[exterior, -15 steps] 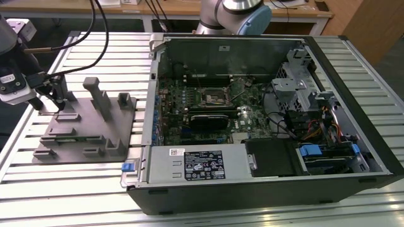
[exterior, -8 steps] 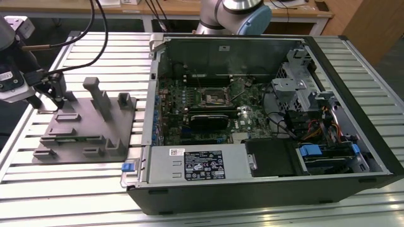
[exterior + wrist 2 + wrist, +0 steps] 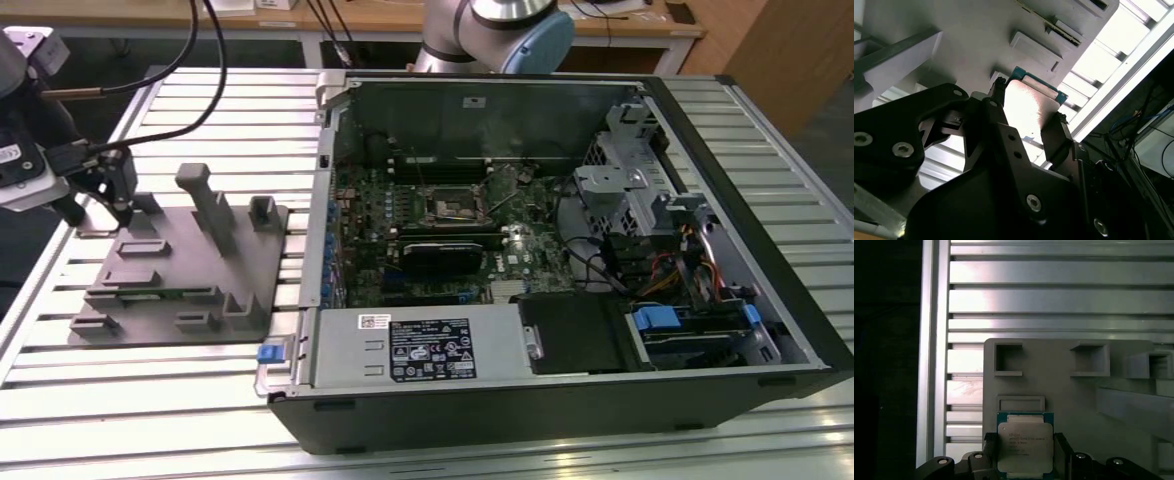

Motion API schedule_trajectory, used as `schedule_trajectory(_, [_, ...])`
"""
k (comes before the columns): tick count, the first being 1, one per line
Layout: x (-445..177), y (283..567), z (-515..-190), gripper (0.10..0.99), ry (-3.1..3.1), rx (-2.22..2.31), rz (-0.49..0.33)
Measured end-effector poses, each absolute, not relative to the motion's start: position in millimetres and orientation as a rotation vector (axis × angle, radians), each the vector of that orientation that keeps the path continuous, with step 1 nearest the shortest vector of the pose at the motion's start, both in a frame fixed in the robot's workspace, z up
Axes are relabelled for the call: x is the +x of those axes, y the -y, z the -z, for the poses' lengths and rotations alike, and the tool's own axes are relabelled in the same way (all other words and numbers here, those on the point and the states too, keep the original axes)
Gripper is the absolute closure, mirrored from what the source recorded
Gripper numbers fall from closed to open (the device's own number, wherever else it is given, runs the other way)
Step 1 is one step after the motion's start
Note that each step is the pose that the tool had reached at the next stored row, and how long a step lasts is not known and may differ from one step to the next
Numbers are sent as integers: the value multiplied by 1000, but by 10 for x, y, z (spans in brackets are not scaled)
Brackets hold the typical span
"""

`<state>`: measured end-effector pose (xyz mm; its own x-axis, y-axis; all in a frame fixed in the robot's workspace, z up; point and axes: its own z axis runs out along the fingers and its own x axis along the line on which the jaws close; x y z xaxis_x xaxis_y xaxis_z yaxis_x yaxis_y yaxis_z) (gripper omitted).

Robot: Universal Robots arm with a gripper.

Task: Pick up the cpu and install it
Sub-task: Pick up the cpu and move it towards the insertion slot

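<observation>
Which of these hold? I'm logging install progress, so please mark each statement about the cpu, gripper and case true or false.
1. The computer case lies open on its side. True.
2. The cpu sits between the gripper's jaws. True.
3. The cpu is seated in the motherboard socket. False: it is at the grey fixture plate, outside the computer case.
4. The gripper hovers over the motherboard. False: it is at the exterior view's left, over the grey fixture plate.
</observation>
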<state>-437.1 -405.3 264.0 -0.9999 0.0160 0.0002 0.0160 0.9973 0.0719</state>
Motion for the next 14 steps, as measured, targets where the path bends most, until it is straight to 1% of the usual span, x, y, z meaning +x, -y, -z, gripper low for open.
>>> schedule_trajectory(9, [-4371,4052,-2704,549,-3139,25,-114])
schedule_trajectory(14, [-4371,4052,-2818,549,-3139,25,-114])
